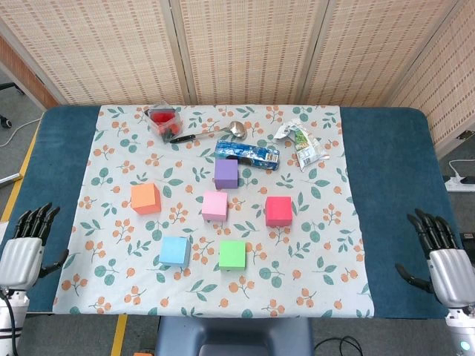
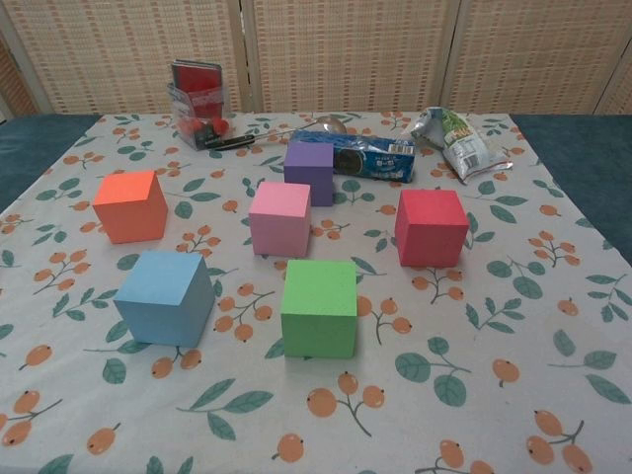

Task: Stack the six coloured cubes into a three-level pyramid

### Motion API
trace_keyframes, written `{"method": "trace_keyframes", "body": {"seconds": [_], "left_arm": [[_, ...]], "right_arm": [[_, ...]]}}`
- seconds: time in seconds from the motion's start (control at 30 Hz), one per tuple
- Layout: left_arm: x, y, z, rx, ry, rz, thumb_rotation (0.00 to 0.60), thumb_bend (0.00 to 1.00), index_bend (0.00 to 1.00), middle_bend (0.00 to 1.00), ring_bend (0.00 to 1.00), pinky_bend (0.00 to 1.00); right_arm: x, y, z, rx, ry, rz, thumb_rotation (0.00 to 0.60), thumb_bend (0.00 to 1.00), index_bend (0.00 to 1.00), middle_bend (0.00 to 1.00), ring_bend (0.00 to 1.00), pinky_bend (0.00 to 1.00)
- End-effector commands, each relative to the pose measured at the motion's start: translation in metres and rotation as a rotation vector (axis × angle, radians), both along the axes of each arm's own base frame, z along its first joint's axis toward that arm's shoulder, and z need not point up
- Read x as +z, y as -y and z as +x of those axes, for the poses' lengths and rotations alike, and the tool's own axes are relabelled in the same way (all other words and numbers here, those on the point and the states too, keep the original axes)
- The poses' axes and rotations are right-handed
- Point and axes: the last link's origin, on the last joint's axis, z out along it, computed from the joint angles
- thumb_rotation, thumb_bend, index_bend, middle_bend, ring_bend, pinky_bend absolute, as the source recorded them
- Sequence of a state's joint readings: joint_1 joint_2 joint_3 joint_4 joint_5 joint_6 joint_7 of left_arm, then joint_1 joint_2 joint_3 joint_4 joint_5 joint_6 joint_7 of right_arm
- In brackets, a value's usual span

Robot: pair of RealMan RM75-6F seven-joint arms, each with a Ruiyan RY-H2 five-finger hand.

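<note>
Six cubes lie apart on the floral cloth [image 1: 326, 245]: orange [image 1: 145, 198] [image 2: 130, 205], purple [image 1: 226, 173] [image 2: 309, 172], pink [image 1: 215, 205] [image 2: 280, 218], red [image 1: 278, 211] [image 2: 431, 227], blue [image 1: 175, 251] [image 2: 166, 296] and green [image 1: 232, 255] [image 2: 319, 307]. None is stacked. My left hand [image 1: 26, 248] hovers at the table's front left corner, fingers spread, holding nothing. My right hand [image 1: 444, 261] hovers at the front right corner, likewise spread and holding nothing. Neither hand shows in the chest view.
At the back of the cloth stand a clear box with red contents [image 1: 163, 120] [image 2: 197, 99], a ladle [image 1: 211, 133], a blue biscuit packet [image 1: 247, 153] [image 2: 370, 157] and a crumpled snack bag [image 1: 300, 141] [image 2: 456, 137]. Blue table surface [image 1: 386, 170] flanks the cloth.
</note>
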State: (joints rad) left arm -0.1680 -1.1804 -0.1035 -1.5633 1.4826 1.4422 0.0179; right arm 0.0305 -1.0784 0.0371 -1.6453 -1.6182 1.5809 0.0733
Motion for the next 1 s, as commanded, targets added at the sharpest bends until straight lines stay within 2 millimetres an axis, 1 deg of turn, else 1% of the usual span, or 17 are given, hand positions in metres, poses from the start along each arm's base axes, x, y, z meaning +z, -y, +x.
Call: {"method": "trace_keyframes", "body": {"seconds": [0.03, 0.13, 0.23, 0.33, 0.43, 0.6, 0.8, 1.0], "left_arm": [[0.002, -0.035, 0.017, -0.076, 0.034, -0.050, 0.600, 0.32, 0.01, 0.00, 0.00, 0.00], [-0.006, -0.068, 0.030, -0.092, 0.068, -0.138, 0.600, 0.32, 0.03, 0.00, 0.00, 0.01], [-0.019, -0.096, 0.040, -0.076, 0.084, -0.237, 0.600, 0.32, 0.03, 0.00, 0.00, 0.03], [-0.033, -0.120, 0.046, -0.050, 0.075, -0.303, 0.600, 0.32, 0.03, 0.01, 0.01, 0.03], [-0.046, -0.135, 0.051, -0.021, 0.106, -0.349, 0.600, 0.32, 0.01, 0.00, 0.00, 0.05], [-0.064, -0.149, 0.060, -0.009, 0.124, -0.410, 0.600, 0.33, 0.00, 0.00, 0.00, 0.10], [-0.079, -0.157, 0.068, 0.031, 0.158, -0.472, 0.600, 0.32, 0.00, 0.00, 0.00, 0.11], [-0.089, -0.167, 0.065, 0.061, 0.125, -0.463, 0.600, 0.33, 0.00, 0.00, 0.01, 0.12]], "right_arm": [[0.004, 0.006, 0.005, 0.025, -0.011, 0.001, 0.600, 0.10, 0.00, 0.00, 0.00, 0.00], [0.006, 0.012, 0.009, 0.043, -0.018, 0.010, 0.600, 0.10, 0.00, 0.00, 0.00, 0.00], [0.005, 0.016, 0.013, 0.058, -0.022, 0.022, 0.600, 0.10, 0.00, 0.00, 0.00, 0.00], [0.004, 0.019, 0.016, 0.063, -0.025, 0.032, 0.600, 0.10, 0.00, 0.00, 0.00, 0.00], [0.002, 0.021, 0.016, 0.057, -0.025, 0.037, 0.600, 0.10, 0.00, 0.00, 0.00, 0.00], [0.001, 0.024, 0.016, 0.047, -0.024, 0.037, 0.600, 0.10, 0.00, 0.00, 0.00, 0.00], [-0.001, 0.026, 0.016, 0.044, -0.025, 0.046, 0.600, 0.10, 0.00, 0.00, 0.00, 0.00], [-0.003, 0.027, 0.015, 0.037, -0.020, 0.056, 0.600, 0.10, 0.00, 0.00, 0.00, 0.00]]}}
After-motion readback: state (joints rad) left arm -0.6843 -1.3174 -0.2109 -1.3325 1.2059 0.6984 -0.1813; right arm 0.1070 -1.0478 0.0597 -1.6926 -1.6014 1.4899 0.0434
